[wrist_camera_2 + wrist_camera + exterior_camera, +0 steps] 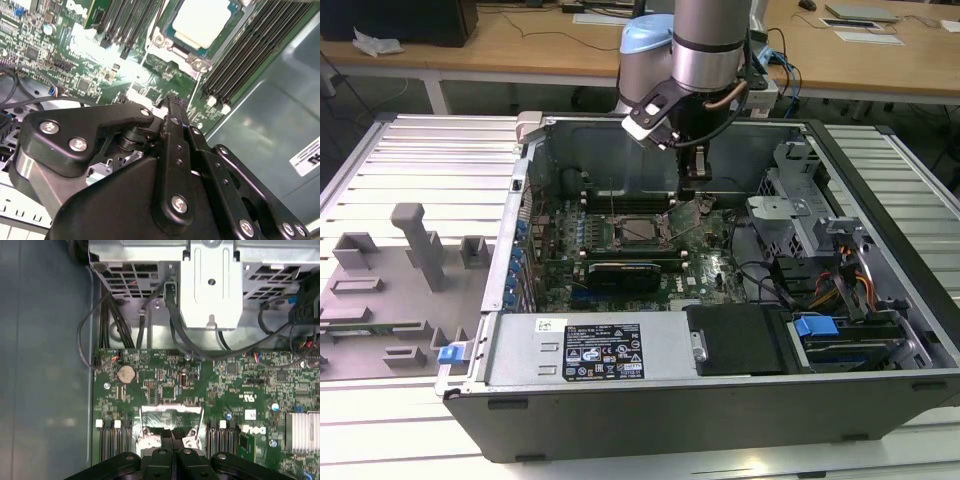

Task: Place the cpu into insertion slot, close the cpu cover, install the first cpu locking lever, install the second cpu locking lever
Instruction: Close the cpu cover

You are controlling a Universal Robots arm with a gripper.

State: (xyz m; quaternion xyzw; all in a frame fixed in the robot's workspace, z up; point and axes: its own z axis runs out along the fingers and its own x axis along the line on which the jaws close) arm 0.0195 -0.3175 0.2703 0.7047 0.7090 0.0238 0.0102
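- The cpu (202, 22) lies flat in the insertion slot (197, 62), pale top up.
- The cpu cover (171, 410) stands tilted open at the slot's edge, on the exterior view's right.
- The gripper (172, 432), its fingers pressed together, hangs just at the cover and is perhaps touching it.

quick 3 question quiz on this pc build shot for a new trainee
1. True or false: the chip sits in its socket.
2. The gripper is: A wide open, B shut with nothing between its fingers, C shut on a cable.
3. Does the cover of the socket lie flat over the chip or stand raised?
Key: 1 true; 2 B; 3 raised.
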